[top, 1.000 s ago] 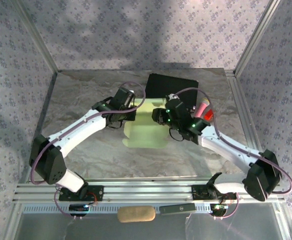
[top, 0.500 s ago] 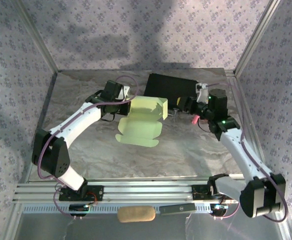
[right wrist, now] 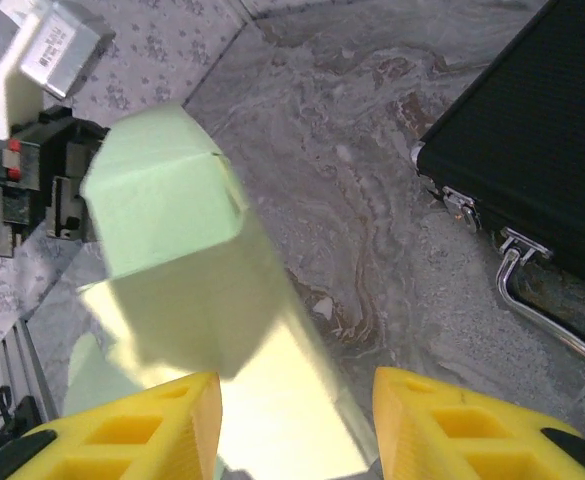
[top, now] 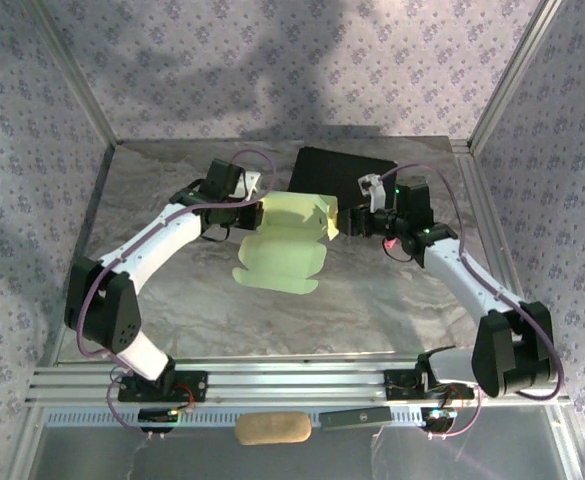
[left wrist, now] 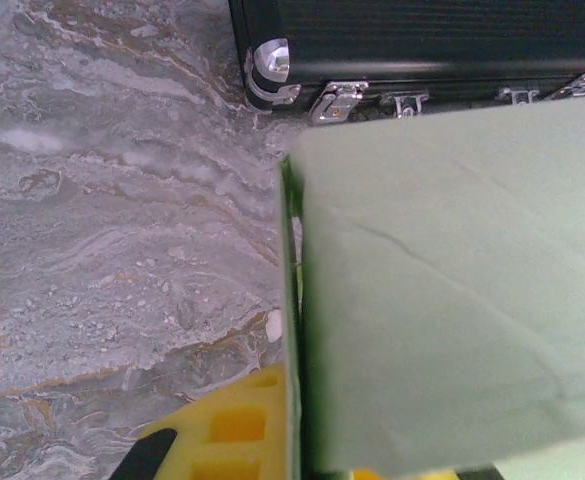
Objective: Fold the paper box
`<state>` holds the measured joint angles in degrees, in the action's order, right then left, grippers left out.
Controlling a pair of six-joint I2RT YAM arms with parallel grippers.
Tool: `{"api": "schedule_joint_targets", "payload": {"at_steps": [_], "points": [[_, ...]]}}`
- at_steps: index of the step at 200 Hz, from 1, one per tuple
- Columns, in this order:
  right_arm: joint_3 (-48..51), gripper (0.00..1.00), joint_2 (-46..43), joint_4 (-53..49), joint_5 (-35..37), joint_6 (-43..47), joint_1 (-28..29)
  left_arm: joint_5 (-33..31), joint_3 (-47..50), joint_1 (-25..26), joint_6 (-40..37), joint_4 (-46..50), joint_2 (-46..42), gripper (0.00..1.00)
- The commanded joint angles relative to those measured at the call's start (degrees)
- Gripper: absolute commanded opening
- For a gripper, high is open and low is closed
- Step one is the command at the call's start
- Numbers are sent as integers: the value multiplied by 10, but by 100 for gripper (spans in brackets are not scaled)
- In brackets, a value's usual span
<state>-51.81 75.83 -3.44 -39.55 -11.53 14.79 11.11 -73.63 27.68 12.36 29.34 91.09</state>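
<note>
Card of the paper box [top: 284, 243] hides much of the left wrist view: its pale yellow-green panel covers the right half, so only one yellow finger [left wrist: 222, 432] of the left end effector [top: 257, 213] shows, just left of the card's edge, with its partner behind the panel. That end effector is clamped on the box's left edge. The box sits mid-surface between the two arms, its far part folded up into a hollow shape with a notched right corner and its near part spreading as a flat flap with rounded tabs; whether that near flap rests on the marbled grey surface [top: 172, 300] cannot be made out. The right end effector [top: 344, 222] sits at the box's right side with its jaws apart; in its wrist view both yellow fingers [right wrist: 142, 425] are cut off by the bottom edge, the card reaches into the gap between them, and contact cannot be told. A small red or pink patch beside the right wrist is too blurred to name. Just beyond the box lies a black case [top: 344, 173], partly covered by the right arm, its metal handle [right wrist: 542, 295] and latches [left wrist: 337, 100] facing the box. On the near rail lie a tan oblong object [top: 272, 428] and a black bar [top: 357, 418].
</note>
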Motion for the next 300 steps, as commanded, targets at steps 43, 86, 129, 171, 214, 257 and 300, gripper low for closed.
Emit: {"api": "schedule_joint_targets", "payload": {"at_steps": [43,86,129,171,214,257,300], "points": [[-35,46,20,-15,-43,46,14,24,-22,-3,-15,-1,12,0],[-54,45,17,-47,-11,71,47,22,-25,-3,-14,4,14,0],[-80,45,23,-87,27,93,75,20,-26,-3,-12,6,12,0],[-104,45,36,-112,98,104,112,14,-25,3,-12,7,9,0],[-147,40,73,-149,221,105,154,6,-26,6,-12,12,7,0],[-187,31,102,-163,376,89,212,3,-28,9,-15,14,6,0],[-231,11,160,-186,522,55,268,-2,-29,12,-16,16,6,0]]}}
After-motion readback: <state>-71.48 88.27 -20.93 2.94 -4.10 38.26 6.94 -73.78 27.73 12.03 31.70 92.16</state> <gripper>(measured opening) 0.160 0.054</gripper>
